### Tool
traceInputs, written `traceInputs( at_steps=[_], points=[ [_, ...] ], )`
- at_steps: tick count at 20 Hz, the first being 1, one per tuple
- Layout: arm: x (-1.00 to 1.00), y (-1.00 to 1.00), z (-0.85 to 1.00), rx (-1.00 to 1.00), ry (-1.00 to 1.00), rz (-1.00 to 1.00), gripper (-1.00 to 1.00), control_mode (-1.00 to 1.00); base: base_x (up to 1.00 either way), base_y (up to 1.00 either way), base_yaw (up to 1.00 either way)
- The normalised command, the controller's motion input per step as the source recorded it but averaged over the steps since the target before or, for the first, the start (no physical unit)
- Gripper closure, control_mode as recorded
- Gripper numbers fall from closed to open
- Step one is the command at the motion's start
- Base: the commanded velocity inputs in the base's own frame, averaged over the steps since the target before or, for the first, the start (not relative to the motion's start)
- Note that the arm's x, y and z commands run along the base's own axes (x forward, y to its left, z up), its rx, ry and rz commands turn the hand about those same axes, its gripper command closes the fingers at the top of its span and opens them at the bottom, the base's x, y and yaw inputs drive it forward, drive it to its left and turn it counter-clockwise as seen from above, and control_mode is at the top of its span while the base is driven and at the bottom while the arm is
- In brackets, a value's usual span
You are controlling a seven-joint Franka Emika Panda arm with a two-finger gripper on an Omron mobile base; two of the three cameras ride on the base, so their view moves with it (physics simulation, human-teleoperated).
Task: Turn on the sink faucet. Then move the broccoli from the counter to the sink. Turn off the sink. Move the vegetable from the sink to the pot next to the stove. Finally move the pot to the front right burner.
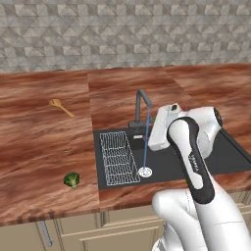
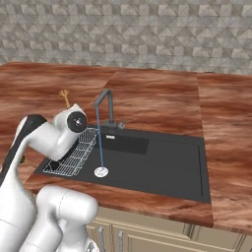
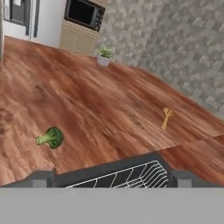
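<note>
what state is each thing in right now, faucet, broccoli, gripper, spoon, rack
sink faucet: on, a thin stream falls to the drain
broccoli: on the counter left of the sink, not held
gripper: open, empty, pointing toward the broccoli
wooden spoon: flat on the counter, untouched
wire rack: lying in the sink's left side

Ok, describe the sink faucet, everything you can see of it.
The sink faucet is a slim dark grey metal tap with a tall upright stem and an angular spout bent forward over the basin. It stands at the back edge of the black sink, on a dark base with a small lever beside it. It is running: a thin blue stream of water falls straight from the spout tip to the round silver drain. Nothing else touches it.
</note>
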Motion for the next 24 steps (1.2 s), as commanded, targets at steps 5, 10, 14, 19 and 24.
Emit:
traceInputs(
  at_steps=[5, 10, 14, 19, 24],
  points=[
    [0.0, 0.83, -0.17, -0.13, 0.2, -0.07, -1.0, -1.0, 0.0, 0.0, 0.0],
    [0.0, 0.78, -0.24, 0.0, 0.14, -0.09, -1.0, -1.0, 0.0, 0.0, 0.0],
    [0.0, 0.5, -0.15, -0.01, 0.12, -0.14, -1.0, -1.0, 0.0, 0.0, 0.0],
    [-0.11, 0.25, -0.31, 0.0, 0.16, -0.33, -1.0, -1.0, 0.0, 0.0, 0.0],
    [-0.02, 0.43, -0.3, 0.0, 0.21, -0.36, -1.0, -1.0, 0.0, 0.0, 0.0]
  ],
)
